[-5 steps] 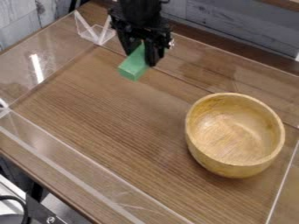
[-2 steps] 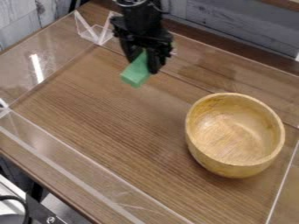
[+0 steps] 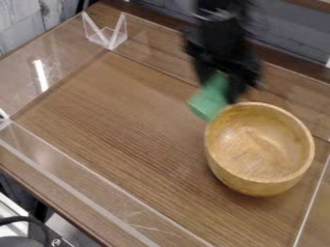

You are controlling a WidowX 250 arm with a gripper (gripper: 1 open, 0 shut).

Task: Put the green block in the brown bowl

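The tool, dark and heavily motion-blurred, hangs from the top of the view with its fingers pointing steeply down and clamped on the green block. Finger outlines cannot be resolved through the blur, and the arm above is cut off by the upper edge of the frame. The green block protrudes below the fingertips, tilted, its upper end hidden between the fingers; only its lower portion shows, itself smeared. It is held clear of the worktop, beside the rim of the brown bowl on the bowl's far-left side; whether block and rim touch cannot be told. The brown bowl stands upright near the right edge of the worktop, its interior grain visible and nothing inside it. The worktop is wood-grained and bordered by glossy transparent panels whose reflections veil the left and near edges. A small clear angular stand sits at the far-left corner, its form hard to make out.
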